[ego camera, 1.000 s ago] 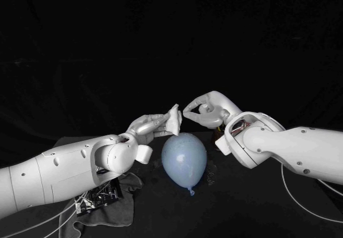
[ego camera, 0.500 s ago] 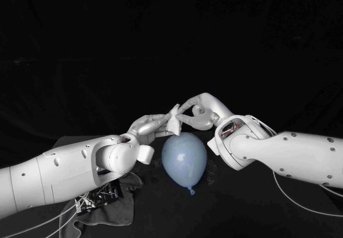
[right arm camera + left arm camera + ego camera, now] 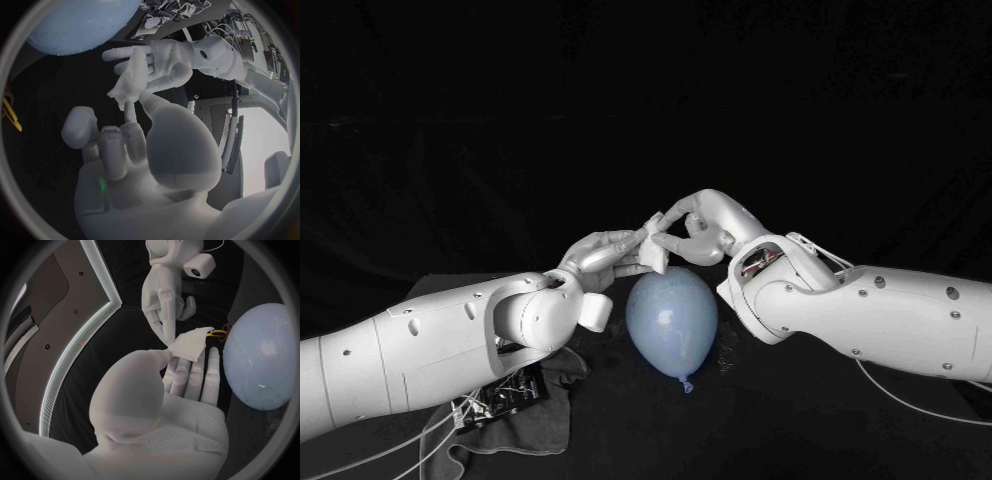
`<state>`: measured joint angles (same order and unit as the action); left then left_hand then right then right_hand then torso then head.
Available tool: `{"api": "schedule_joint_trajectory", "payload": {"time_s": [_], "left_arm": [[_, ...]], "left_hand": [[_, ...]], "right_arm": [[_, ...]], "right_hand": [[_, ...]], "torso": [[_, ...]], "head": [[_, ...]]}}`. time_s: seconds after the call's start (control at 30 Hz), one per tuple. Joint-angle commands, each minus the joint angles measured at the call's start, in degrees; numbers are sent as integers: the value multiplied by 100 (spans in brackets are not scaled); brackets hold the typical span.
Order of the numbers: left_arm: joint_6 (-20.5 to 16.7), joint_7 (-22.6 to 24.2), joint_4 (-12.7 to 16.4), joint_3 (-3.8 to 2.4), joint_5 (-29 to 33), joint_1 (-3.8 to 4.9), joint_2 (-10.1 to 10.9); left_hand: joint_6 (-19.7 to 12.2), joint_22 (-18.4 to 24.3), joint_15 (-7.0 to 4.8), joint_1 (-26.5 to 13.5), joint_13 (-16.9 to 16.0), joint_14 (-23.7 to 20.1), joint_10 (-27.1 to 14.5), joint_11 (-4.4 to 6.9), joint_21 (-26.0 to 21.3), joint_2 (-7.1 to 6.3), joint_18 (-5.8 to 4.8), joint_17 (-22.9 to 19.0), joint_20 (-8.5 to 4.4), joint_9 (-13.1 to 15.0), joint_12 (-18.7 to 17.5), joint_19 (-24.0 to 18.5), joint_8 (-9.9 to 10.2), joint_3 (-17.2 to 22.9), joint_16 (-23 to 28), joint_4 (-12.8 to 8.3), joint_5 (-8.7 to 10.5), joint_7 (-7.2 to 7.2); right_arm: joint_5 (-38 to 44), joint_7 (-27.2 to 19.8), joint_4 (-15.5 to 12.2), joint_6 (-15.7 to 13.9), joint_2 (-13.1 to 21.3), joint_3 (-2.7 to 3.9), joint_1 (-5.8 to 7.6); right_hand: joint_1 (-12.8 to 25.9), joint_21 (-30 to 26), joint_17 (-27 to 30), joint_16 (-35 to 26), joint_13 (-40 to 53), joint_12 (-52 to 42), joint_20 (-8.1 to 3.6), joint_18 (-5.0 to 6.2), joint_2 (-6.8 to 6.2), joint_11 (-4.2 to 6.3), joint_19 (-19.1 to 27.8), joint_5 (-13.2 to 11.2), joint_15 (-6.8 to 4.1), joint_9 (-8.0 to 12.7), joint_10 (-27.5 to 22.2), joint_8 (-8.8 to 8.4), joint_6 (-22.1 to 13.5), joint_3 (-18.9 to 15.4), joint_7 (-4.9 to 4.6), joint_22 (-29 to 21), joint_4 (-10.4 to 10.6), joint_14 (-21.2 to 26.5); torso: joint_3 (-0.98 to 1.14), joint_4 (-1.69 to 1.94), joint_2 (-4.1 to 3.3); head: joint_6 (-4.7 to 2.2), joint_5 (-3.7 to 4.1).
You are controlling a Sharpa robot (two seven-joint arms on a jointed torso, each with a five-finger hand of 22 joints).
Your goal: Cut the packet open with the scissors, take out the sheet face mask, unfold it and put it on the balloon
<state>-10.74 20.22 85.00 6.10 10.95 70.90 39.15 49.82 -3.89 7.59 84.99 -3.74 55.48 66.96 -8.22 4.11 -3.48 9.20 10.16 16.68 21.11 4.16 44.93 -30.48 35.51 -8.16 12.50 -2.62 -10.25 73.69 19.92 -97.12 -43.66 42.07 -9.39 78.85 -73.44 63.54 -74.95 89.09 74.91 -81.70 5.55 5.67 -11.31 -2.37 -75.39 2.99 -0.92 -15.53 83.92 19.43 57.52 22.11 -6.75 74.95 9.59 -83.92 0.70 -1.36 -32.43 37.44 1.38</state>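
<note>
The folded white sheet mask (image 3: 651, 240) is held up in my left hand (image 3: 607, 252), just above the pale blue balloon (image 3: 672, 310), which lies on the black table. My right hand (image 3: 695, 226) reaches in from the other side, and one fingertip touches the mask's upper corner. In the left wrist view the mask (image 3: 190, 344) stands on my left hand's fingertips (image 3: 187, 372), and a finger of the right hand (image 3: 164, 295) meets it beside the balloon (image 3: 262, 357). In the right wrist view my right hand (image 3: 119, 145) has its thumb apart from the finger touching the mask (image 3: 128, 80).
The cut packet (image 3: 502, 395) lies on a dark cloth (image 3: 553, 410) at the front left, under my left arm. A yellow scissors handle (image 3: 216, 332) shows on the table beyond the balloon. Cables trail by both arms near the table's front.
My right hand has moved left toward my left hand, and its fingertip has come up to the mask's corner. The left hand, mask and balloon have stayed put.
</note>
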Motion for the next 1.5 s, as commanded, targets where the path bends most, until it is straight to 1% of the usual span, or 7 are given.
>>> {"api": "schedule_joint_trajectory", "payload": {"time_s": [0.03, 0.3, 0.6, 0.67, 0.8, 0.97, 1.5], "left_arm": [[62, 107, 25, -7, 37, 4, -5], [163, 103, 40, -7, 37, 4, -5], [234, 101, 43, -7, 38, 4, -6], [248, 99, 43, -7, 38, 4, -6], [269, 94, 41, -7, 38, 4, -6], [285, 88, 39, -7, 39, 4, -5], [333, 110, 43, -7, 48, 5, 18]], "left_hand": [[55, -8, 16, -24, -10, -39, -38, 10, 5, -54, -112, 9, 0, 11, 13, -15, -17, -6, -22, -32, -17, 2], [59, -8, 17, -41, -11, -52, -37, 9, 6, -49, -116, 20, 1, 11, 19, -17, -16, -15, -39, -25, -16, 0], [61, -7, 19, -71, -11, -84, -41, 7, 4, -26, -126, 41, 1, 8, 26, -29, -11, -31, -68, -11, -14, -2], [61, -7, 20, -75, -11, -90, -43, 6, 4, -21, -127, 44, 1, 7, 26, -30, -9, -33, -72, -9, -14, -2], [58, -6, 22, -89, -11, -108, -48, 4, 3, -8, -132, 56, 1, 5, 27, -35, -4, -42, -86, -2, -13, -5], [58, -6, 23, -93, -11, -114, -50, 3, 3, -5, -133, 59, 1, 4, 28, -37, -3, -45, -90, 0, -13, -6], [53, -5, 29, -116, -11, -158, -60, -1, 2, 3, -140, 77, 0, 0, 30, -44, 5, -73, -112, 6, -12, -5]], "right_arm": [[384, 178, 7, 83, -16, 1, -8], [379, 143, 34, 182, -42, 0, -19], [251, -48, 42, 244, -49, -3, -29], [218, -108, 43, 235, -50, -3, -30], [166, -229, 47, 201, -49, -4, -33], [129, -377, 50, 128, -42, -4, -34], [-5, -369, 119, 10, -9, -4, -36]], "right_hand": [[-9, 0, -1220, 14, 682, 18, 12, -16, -35, -21, 18, -23, 31, -1, 56, -22, 32, -51, -13, 773, 4, -465], [-66, 5, -1233, 18, 691, 9, 9, -16, -5, -8, 19, -22, 22, -6, 63, -8, 60, -55, 1, 774, 11, -471], [-436, 101, -1322, 42, 778, -75, -35, -28, 301, 71, -21, -18, -40, -33, 128, 62, 201, 158, 91, 798, -45, -516], [-563, 154, -1367, 54, 825, -121, -53, -37, 398, 101, -48, -18, -63, -45, 162, 89, 242, 271, 123, 812, -103, -539], [-757, 281, -1467, 81, 954, -252, -89, -60, 516, 144, -117, -18, -103, -84, 255, 156, 299, 452, 169, 845, -247, -589], [-839, 431, -1505, 91, 1129, -432, -119, -90, 603, 150, -198, -16, -121, -154, 376, 252, 303, 640, 164, 882, -392, -608], [-738, 615, -1505, 91, 1280, -585, -135, -125, 624, 163, -293, -19, -130, -244, 474, 385, 323, 875, 179, 926, -494, -608]], "torso": [[1, 0, 1], [-1, 2, 2], [1, 1, 1], [1, 1, 2], [1, 0, 1], [1, -2, 1], [2, 1, 1]], "head": [[1, 8], [6, 15], [22, 7], [25, 7], [28, 5], [25, 2], [31, 7]]}}
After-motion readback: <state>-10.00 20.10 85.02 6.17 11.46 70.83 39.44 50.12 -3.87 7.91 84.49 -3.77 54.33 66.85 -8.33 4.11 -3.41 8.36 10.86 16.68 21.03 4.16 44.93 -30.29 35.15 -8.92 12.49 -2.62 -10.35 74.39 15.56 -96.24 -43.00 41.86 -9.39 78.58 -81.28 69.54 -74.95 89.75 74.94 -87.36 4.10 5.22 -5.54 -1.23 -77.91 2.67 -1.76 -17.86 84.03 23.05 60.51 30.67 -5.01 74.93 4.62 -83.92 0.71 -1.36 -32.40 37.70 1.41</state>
